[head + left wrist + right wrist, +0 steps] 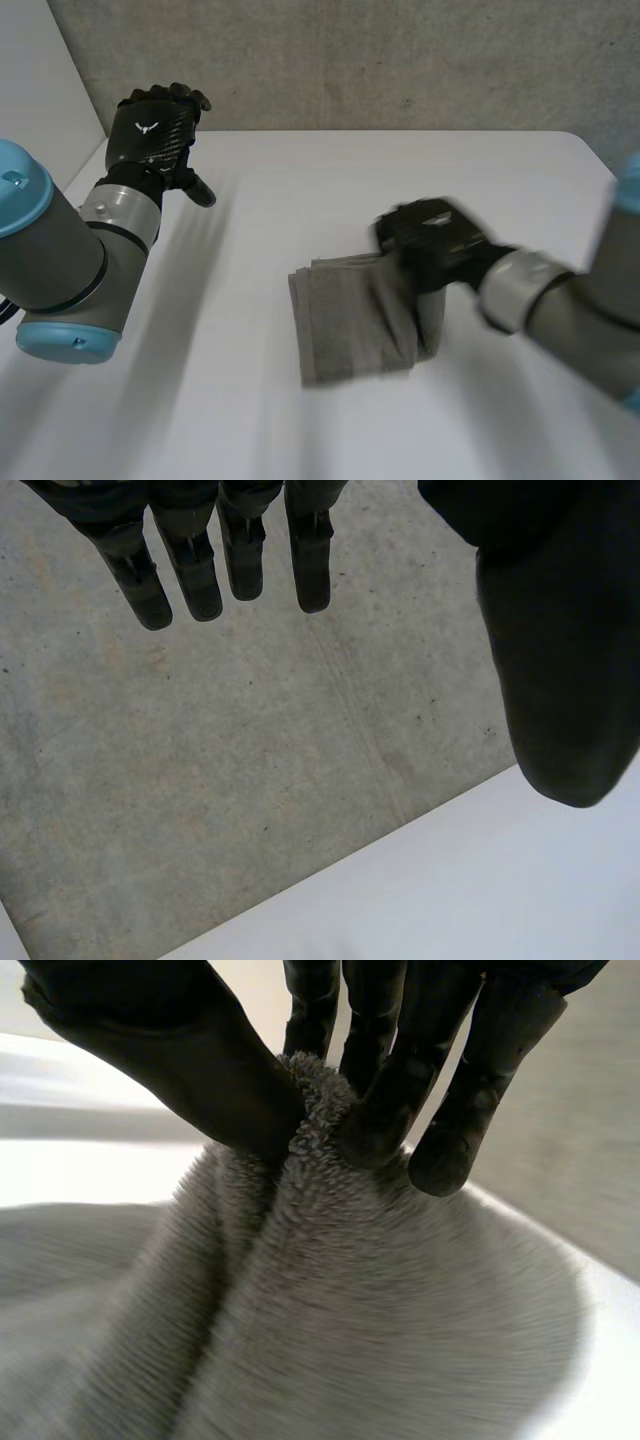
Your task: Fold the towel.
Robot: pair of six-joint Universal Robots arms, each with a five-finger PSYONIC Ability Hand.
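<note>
On my left, the left arm, a grey barrel with light-blue caps, reaches up over the far left corner of the white table point(200, 390), and its left hand point(155, 130) hangs above the surface with its woven, carbon-look back turned to me. In the left wrist view its fingers point(190, 575) hang straight and slightly spread, the thumb point(560, 680) stands apart, and nothing is between them, so I read that hand as open and empty. Beyond those fingers I see the rough, speckled grey wall point(250, 760) and the table's smooth edge. Moving right, the towel point(345, 325) lies on the table a little right of centre. It is a grey terry cloth folded into a rough rectangle, with stacked layers showing at its far edge. Its right side is pulled up off the surface into a soft ridge. The right hand point(435, 240) is at that lifted side. In the right wrist view I see its thumb point(190, 1060) and fingertips point(375, 1125) pinching a nubby, looped fold of the pile between them, and the cloth falls away below in ribbed drapes to the table. The right arm comes in from the near right.
</note>
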